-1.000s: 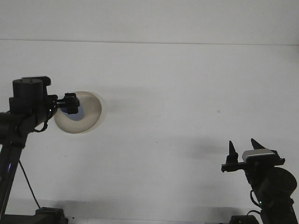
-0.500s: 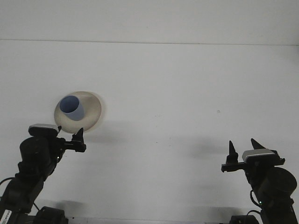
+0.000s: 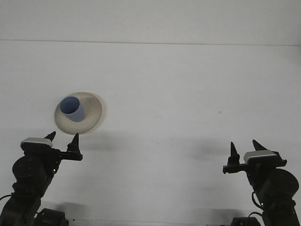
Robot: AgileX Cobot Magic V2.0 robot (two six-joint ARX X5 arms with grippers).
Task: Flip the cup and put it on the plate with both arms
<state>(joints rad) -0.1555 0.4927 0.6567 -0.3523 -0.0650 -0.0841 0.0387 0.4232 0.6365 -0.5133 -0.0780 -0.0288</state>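
Toward the left edge of the white table [image 3: 188,84], a blue cup [image 3: 72,108] stands mouth-up on a beige plate [image 3: 91,113]. The left claw [image 3: 62,140] hovers just nearer the front edge, its prongs apart and empty. At the front right corner, the right claw [image 3: 244,147] likewise gapes, holding nothing.

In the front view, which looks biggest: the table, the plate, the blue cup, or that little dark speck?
1. table
2. plate
3. blue cup
4. dark speck
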